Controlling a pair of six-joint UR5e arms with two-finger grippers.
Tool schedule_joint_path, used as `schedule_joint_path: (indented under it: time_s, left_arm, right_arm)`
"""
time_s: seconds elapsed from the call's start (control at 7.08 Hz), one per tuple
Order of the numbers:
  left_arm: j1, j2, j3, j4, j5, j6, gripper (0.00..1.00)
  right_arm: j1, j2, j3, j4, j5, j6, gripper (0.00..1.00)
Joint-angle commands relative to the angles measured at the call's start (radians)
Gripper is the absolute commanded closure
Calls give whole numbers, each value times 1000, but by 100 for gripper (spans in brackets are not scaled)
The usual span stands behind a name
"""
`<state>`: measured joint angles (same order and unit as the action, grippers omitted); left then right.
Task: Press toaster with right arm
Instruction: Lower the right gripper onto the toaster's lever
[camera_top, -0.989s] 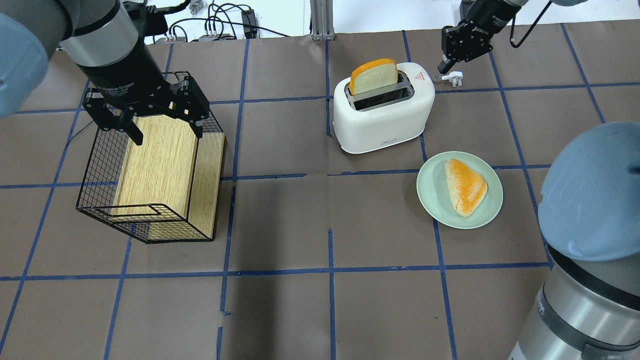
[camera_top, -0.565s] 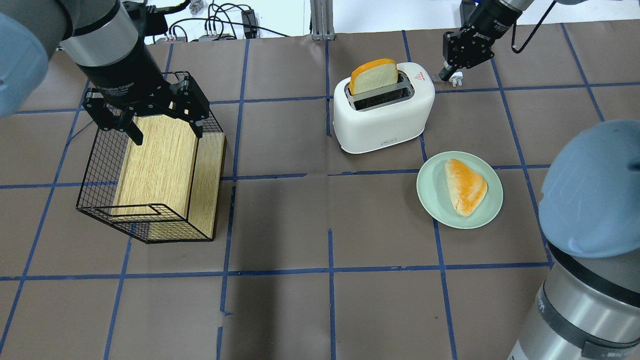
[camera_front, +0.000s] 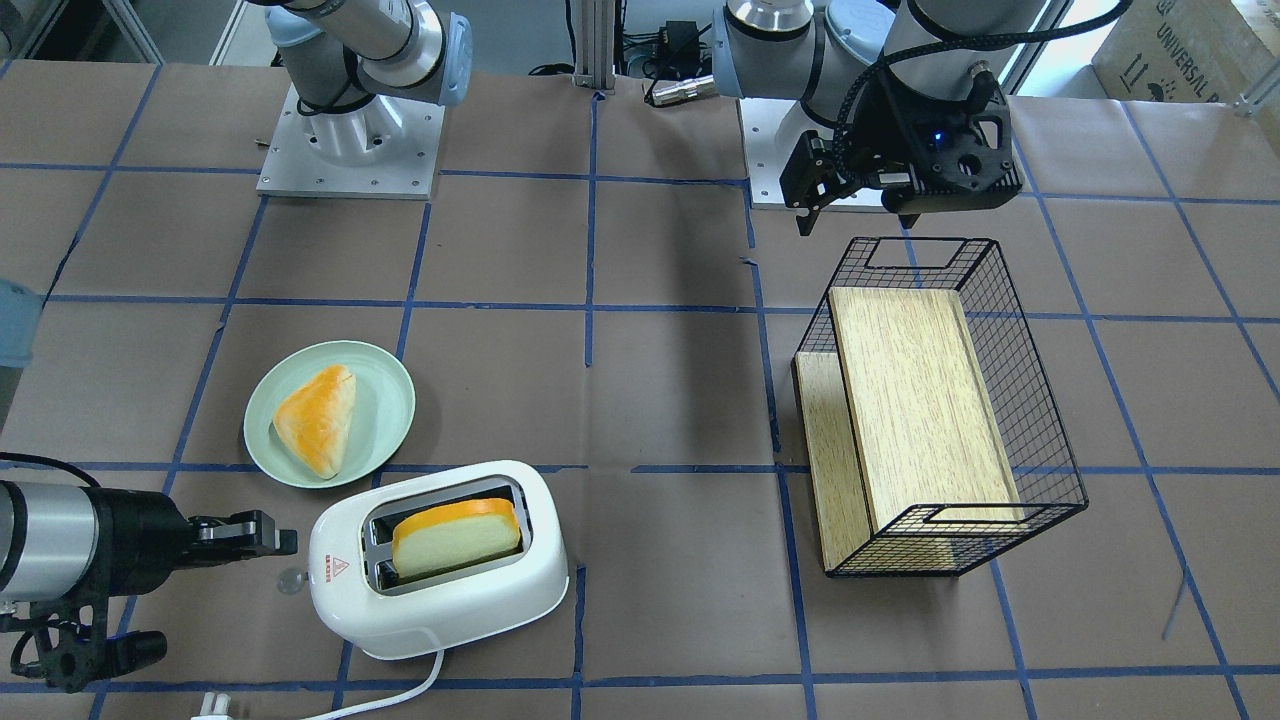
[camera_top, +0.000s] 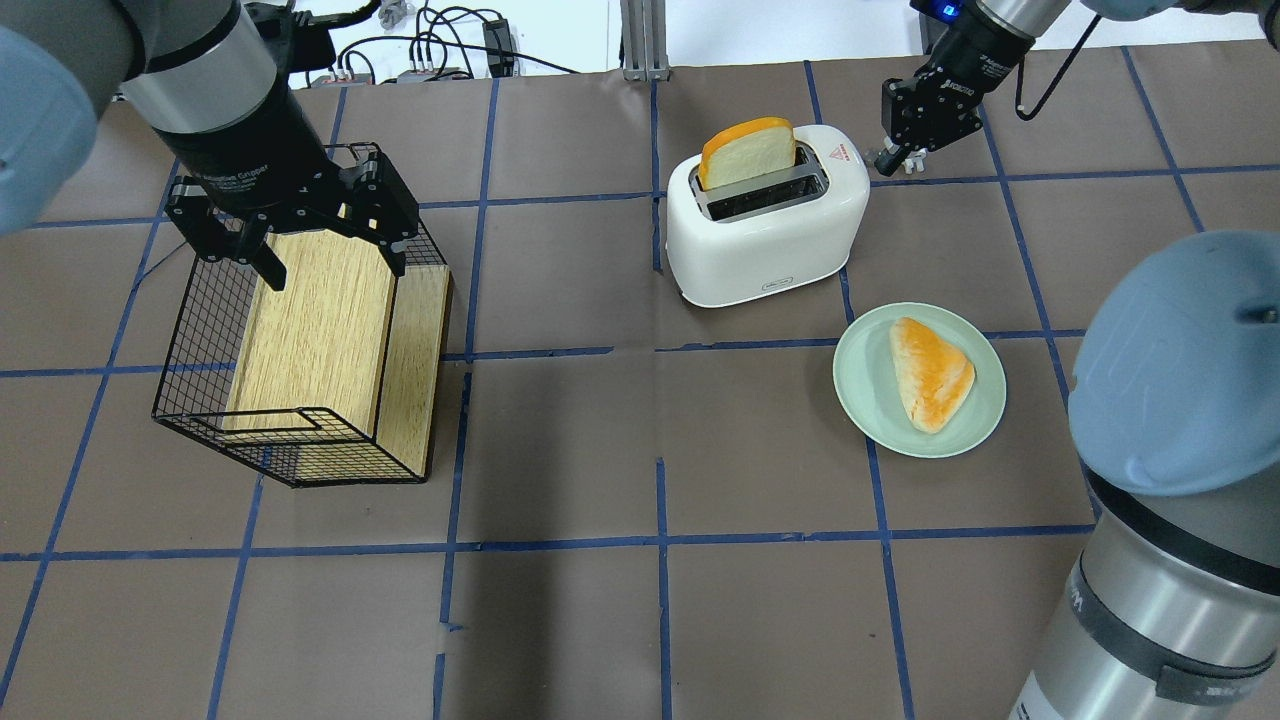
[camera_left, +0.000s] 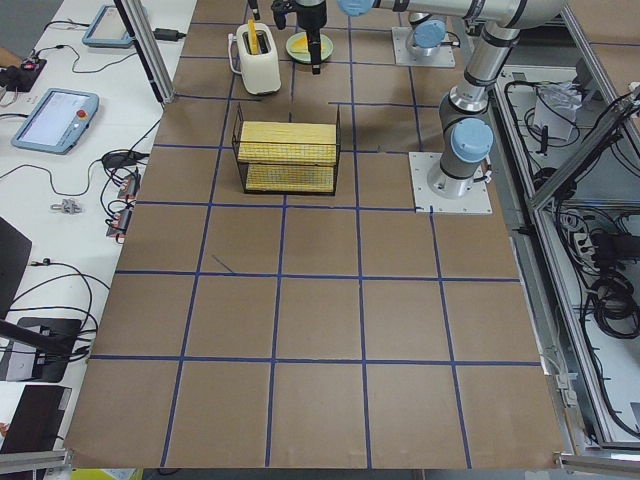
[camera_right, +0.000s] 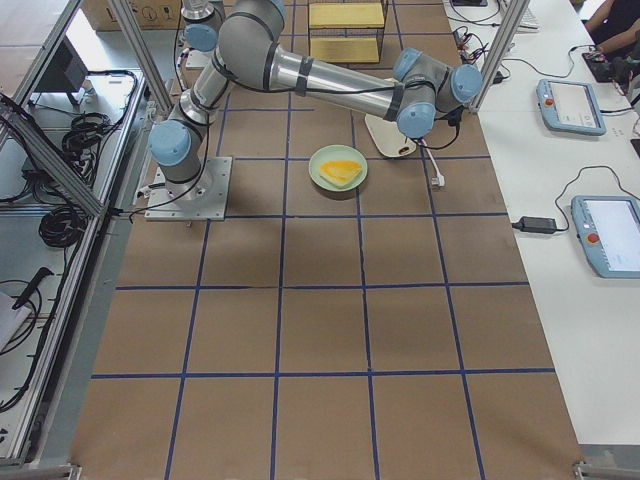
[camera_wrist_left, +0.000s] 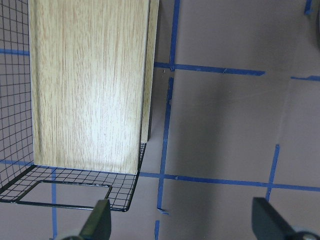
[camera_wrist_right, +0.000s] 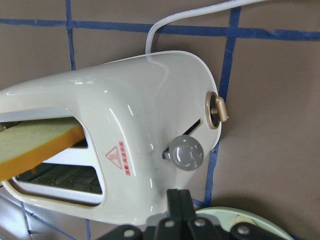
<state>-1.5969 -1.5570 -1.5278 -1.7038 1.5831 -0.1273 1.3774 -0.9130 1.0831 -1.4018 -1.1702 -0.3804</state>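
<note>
The white toaster (camera_top: 770, 235) stands at the far middle of the table with a slice of toast (camera_top: 748, 150) upright in one slot. It also shows in the front-facing view (camera_front: 440, 600) and the right wrist view (camera_wrist_right: 135, 115). Its clear lever knob (camera_wrist_right: 186, 153) sits on the end by the red triangle mark (camera_wrist_right: 116, 158). My right gripper (camera_top: 884, 160) is shut and empty, its tip just beside that end and slightly above the knob (camera_front: 291, 580), apart from it. My left gripper (camera_top: 335, 268) is open and empty over the wire basket (camera_top: 200, 400).
A green plate (camera_top: 860, 400) with a bread piece (camera_top: 932, 372) lies close beside the toaster. The toaster's white cord (camera_front: 400, 690) and plug (camera_front: 210, 705) lie on the table by my right gripper. The wire basket holds a wooden box (camera_top: 320, 320) at the left.
My right gripper has drawn in closer to the toaster's lever end and now covers most of the plug in the overhead view. The left arm has not moved.
</note>
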Motion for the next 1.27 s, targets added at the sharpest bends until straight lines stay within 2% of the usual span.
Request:
schedule_joint_path:
  time_s: [0.0, 0.85, 1.13]
  left_arm:
    - [0, 0, 0, 0, 0, 0, 0]
    - [0, 0, 0, 0, 0, 0, 0]
    - [0, 0, 0, 0, 0, 0, 0]
  right_arm:
    - [0, 8, -3, -3, 0, 0, 98]
    - [-3, 33, -6, -6, 1, 0, 98]
    - [-6, 22, -69, 39, -2, 2, 98]
